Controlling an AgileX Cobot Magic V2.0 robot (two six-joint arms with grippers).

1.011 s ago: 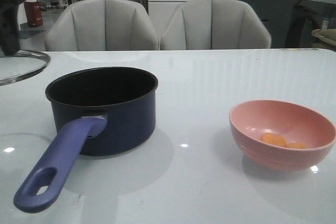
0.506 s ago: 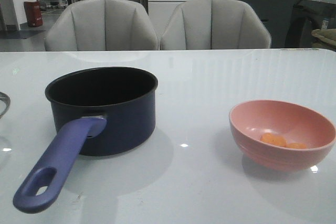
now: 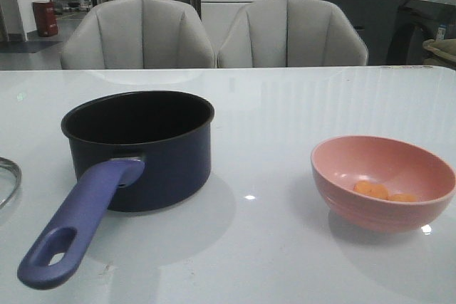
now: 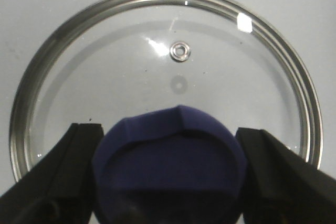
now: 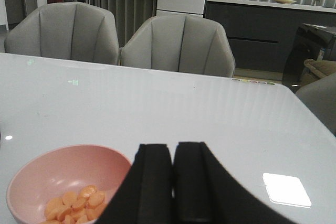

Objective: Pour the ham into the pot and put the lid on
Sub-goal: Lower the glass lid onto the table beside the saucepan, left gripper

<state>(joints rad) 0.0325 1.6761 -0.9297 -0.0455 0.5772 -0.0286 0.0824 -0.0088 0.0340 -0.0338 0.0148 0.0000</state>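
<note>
Pot: left-centre, empty, handle toward near-left. Pink bowl: right, w/ ham. Lid: flat at far-left edge; my left gripper straddled its knob, grip unclear. Right gripper clenched, empty.

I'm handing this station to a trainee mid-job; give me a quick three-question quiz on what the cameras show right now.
1. True or false: the ham is already in the pot.
2. Multiple choice: the left gripper fingers flank which part of the lid? A) the steel rim B) the purple-blue knob C) the vent hole
3. Fill in: the right gripper fingers are pressed ____ with nothing between them.

Key
1. False: the ham lies in the pink bowl, and no ham shows in the pot.
2. B
3. together
</note>
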